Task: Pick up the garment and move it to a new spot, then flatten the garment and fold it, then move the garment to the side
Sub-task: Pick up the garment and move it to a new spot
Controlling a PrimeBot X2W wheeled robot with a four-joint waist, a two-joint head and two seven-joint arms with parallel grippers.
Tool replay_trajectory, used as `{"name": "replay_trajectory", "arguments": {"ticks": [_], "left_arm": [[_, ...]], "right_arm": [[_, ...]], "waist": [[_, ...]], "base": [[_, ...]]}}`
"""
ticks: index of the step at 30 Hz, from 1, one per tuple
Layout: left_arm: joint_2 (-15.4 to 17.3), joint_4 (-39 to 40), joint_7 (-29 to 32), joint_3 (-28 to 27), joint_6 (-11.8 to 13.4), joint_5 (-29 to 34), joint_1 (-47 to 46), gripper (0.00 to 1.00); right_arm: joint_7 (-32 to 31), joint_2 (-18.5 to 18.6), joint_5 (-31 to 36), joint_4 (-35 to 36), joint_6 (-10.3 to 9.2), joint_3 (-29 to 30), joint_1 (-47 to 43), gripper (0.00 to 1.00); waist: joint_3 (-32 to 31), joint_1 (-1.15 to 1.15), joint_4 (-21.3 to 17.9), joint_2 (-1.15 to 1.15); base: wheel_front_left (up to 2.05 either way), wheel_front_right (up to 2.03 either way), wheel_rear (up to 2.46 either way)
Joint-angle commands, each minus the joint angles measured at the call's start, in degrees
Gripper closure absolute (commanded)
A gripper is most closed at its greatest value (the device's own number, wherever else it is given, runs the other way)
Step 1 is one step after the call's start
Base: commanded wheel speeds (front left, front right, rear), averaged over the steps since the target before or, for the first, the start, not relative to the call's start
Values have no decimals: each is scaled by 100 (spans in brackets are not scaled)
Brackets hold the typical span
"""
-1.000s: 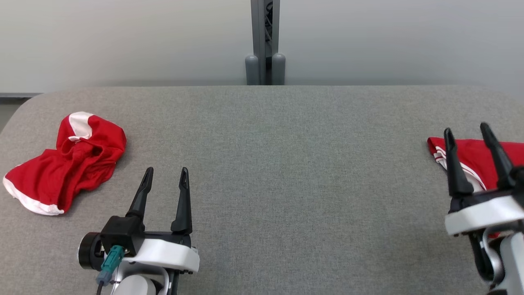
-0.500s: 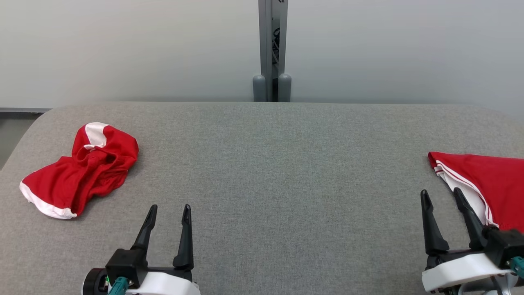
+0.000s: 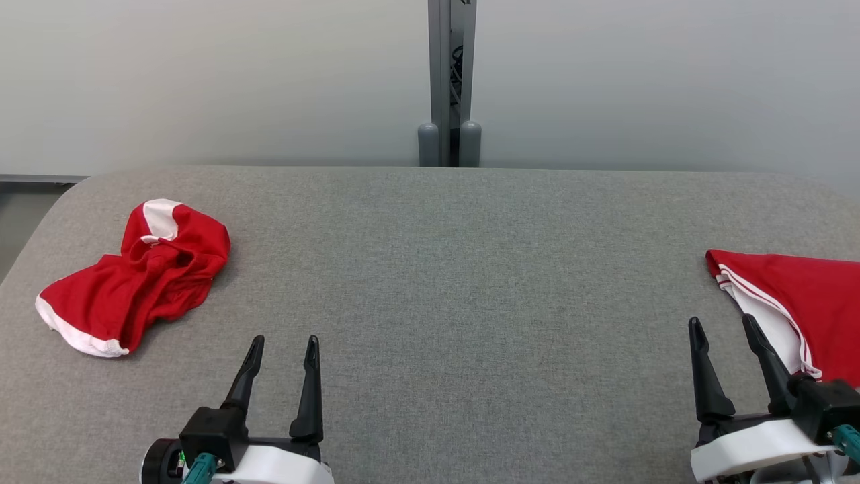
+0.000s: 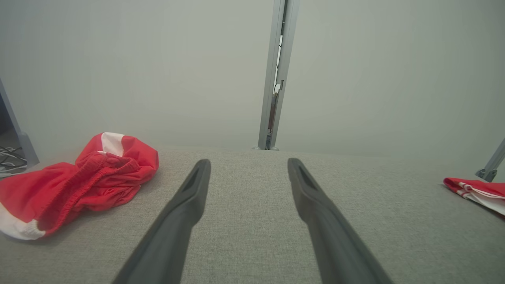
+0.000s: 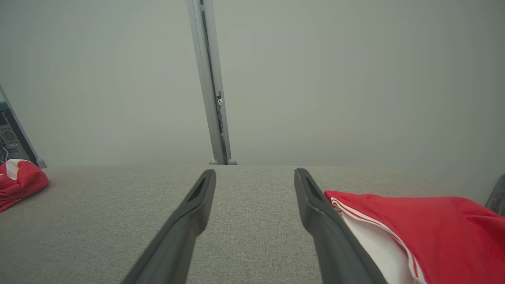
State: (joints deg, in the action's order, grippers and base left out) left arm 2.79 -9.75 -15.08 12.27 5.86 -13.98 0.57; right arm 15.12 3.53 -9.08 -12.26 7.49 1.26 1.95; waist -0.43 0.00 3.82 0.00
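The right claw (image 3: 722, 323) has drawn back off the folded red garment (image 3: 806, 296), which lies on the grey counter (image 3: 470, 269) at its right edge. The claw's fingers stand wide apart and empty, just beside the garment's white-striped hem. The left claw (image 3: 285, 340) is likewise spread wide and empty, near the crumpled red shorts (image 3: 134, 282) at the counter's left end.

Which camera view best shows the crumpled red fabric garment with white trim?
The head view: the crumpled red garment lies whole and unobstructed. The left wrist view shows it nearer, but clipped at the frame's left edge. The right wrist view catches a small part at its left edge.
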Motion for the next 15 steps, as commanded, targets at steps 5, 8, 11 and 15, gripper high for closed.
{"name": "replay_trajectory", "arguments": {"ticks": [5, 8, 11, 15], "left_arm": [[22, -15, -2, 24, -39, 1, -124, 0], [24, -30, -2, 28, -40, 32, -139, 0], [24, -39, -2, 29, -54, 53, -194, 0], [21, -42, -2, -30, -56, 103, -220, 0]], "right_arm": [[8, -9, 30, -12, 1, 68, -14, 0], [7, -21, -30, 9, 1, 27, -35, 0], [7, -25, -52, 25, 1, -96, -22, 0], [7, -25, -112, 38, 1, -243, 4, 0]], "waist": [[21, 0, 127, 0], [52, 0, 316, 0], [127, 0, 582, 0], [187, 0, 1007, 0]], "base": [[0, 0, 0], [0, 0, 0], [0, 0, 0], [0, 0, 0]]}}
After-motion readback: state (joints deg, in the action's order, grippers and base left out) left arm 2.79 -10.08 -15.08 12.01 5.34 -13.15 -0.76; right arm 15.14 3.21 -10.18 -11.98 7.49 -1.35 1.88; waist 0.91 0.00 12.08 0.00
